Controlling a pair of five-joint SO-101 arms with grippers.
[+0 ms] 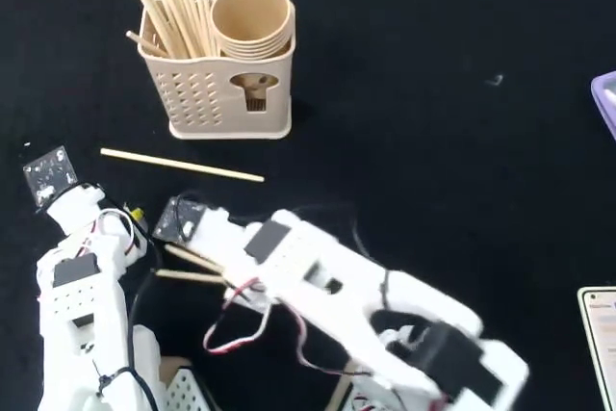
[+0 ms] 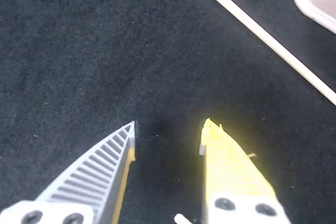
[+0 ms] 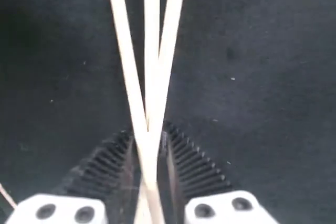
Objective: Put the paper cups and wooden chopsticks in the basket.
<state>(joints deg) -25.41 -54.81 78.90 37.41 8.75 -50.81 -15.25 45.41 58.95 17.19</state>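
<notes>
Nearest the right wrist lens, our right gripper (image 3: pixel 149 142) is clenching a bundle of chopsticks (image 3: pixel 149 51). Three thin wooden sticks are crossing between its ribbed jaws and fanning out over the black table (image 3: pixel 273 77). In the high view we are holding this bundle low near the front of the table, well apart from the basket (image 1: pixel 226 93). Our left gripper (image 2: pixel 168 134) is hanging released close over the cloth, jaws spread with nothing between them. A loose chopstick (image 2: pixel 262 38) is lying flat on the table beyond it, between the arms and the basket. The basket is already carrying a stack of paper cups (image 1: pixel 252 16) on one side and a sheaf of upright sticks (image 1: pixel 178 7) on the other.

We are judging the sticks to be light, stiff and smooth, so they are likely to pivot or slide where they cross. How far along their length the grip sits we cannot tell. We are thinking the loose chopstick is best taken near its middle, with the jaws set across its length. Lying flat, it could roll away from a glancing pinch.
</notes>
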